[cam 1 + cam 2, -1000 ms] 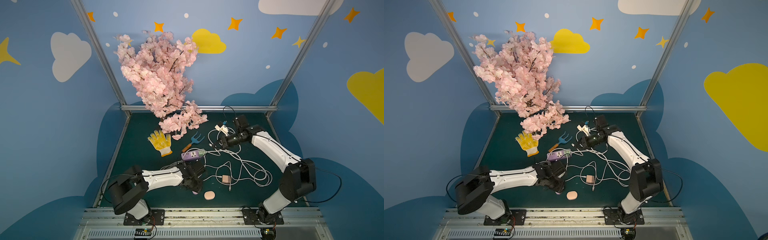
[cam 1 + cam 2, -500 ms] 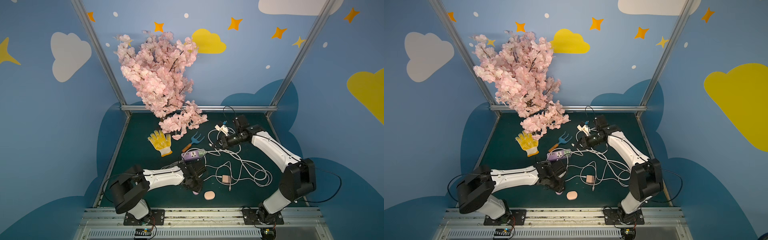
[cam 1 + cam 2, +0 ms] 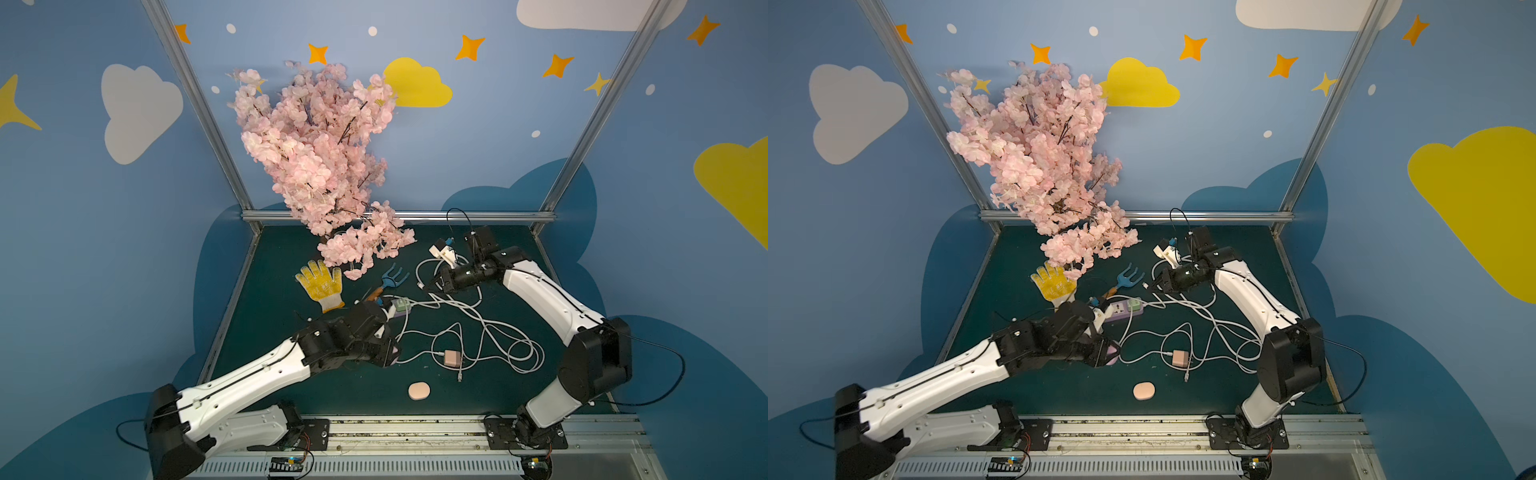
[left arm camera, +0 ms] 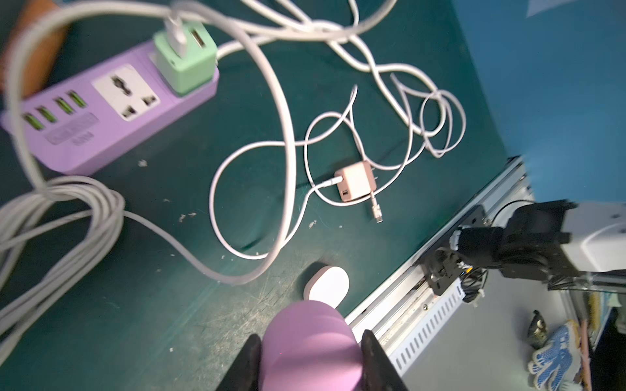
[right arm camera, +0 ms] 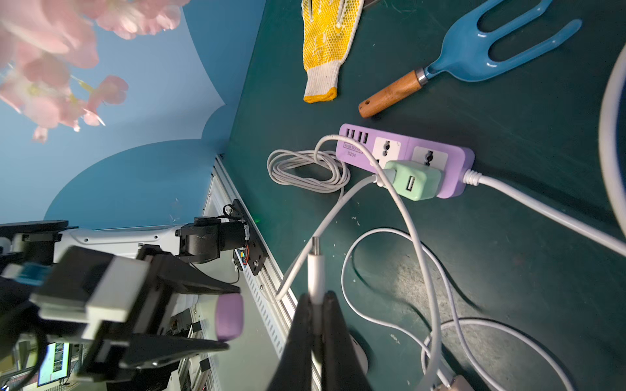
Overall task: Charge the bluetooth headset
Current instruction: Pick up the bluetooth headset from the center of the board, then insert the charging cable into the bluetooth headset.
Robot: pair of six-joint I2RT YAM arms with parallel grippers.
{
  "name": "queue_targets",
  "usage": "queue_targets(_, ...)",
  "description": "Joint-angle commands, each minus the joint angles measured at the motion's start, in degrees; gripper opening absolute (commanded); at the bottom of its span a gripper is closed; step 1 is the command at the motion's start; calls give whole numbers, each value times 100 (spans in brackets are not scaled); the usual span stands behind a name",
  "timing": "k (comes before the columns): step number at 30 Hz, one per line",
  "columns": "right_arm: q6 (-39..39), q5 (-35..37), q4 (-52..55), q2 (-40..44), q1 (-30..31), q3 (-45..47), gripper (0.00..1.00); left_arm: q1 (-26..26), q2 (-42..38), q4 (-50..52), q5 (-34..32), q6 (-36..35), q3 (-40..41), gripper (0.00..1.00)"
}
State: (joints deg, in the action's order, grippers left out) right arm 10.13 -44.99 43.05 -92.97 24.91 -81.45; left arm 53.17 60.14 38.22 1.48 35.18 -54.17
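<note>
In both top views we see the left tool [image 3: 390, 357] over the middle of the worktop [image 3: 282, 249], nearer its front edge, closed round a lilac headset case [image 3: 393, 363]. The right tool [image 3: 432, 286] hangs toward the back right corner, pinching the white cable plug [image 3: 422, 286], and the two are well apart. The left wrist view shows the case seated between the two black fingers [image 4: 249, 359], clear of the worktop. Beyond it the purple power strip [image 4: 111, 111] carries a green charger [image 4: 184, 64] with a white lead plugged in. In the right wrist view the plug pokes out of the tightly closed right tool with its metal tip bare, and its cable appears to run back to that charger. We judge both pick-ups done and the supply end connected. What is left is bringing plug and case together, finding the port, which we cannot see, and pushing the plug home.
</note>
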Motion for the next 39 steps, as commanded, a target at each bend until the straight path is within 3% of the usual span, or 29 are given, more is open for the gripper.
queue_targets(1,-38,208,182,117,122,-442,0,-346,-594,693,-200,115,156,10)
queue_targets(7,-487,276,664,61,612,-1086,0,-1163,-1206,1047,-84,-334,-47,10)
queue_targets(10,-718,183,930,33,990,-1328,0,-1663,-1215,986,230,-646,-218,4)
queue_targets(18,-681,-611,705,25,1656,-974,0,-2491,-1129,350,854,-1244,-306,3)
queue_targets(28,-924,-872,1034,-472,2001,-1432,0,-2828,-824,-436,1513,-1611,-375,3)
queue_targets(32,-938,-898,1048,-450,2010,-1460,0,-2924,-810,-711,1946,-2103,-276,7)
queue_targets(39,-934,-1061,1171,-523,2046,-1626,0,-2960,-1073,-863,2395,-2623,-120,3)
